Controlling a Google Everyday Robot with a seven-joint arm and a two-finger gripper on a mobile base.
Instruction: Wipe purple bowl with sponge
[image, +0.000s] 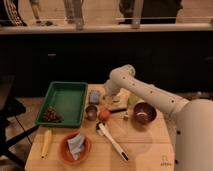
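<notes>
1. A pale wooden bench (145, 150) fills the near middle of the scene under dim, warm light.
2. Behind it stands a dark wall (60, 55), topped by a light ledge (100, 27) that runs from left to right.
3. Upright posts (75, 10) rise beyond the ledge.
4. A dark chair (7, 112) stands at the left on brownish floor (30, 102).
5. The gripper (107, 97) hangs low over the bench's far middle.

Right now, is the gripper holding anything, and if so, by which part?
Cannot tell. The gripper sits low beside the blue sponge, apart from the purple bowl; no hold on anything shows.
</notes>
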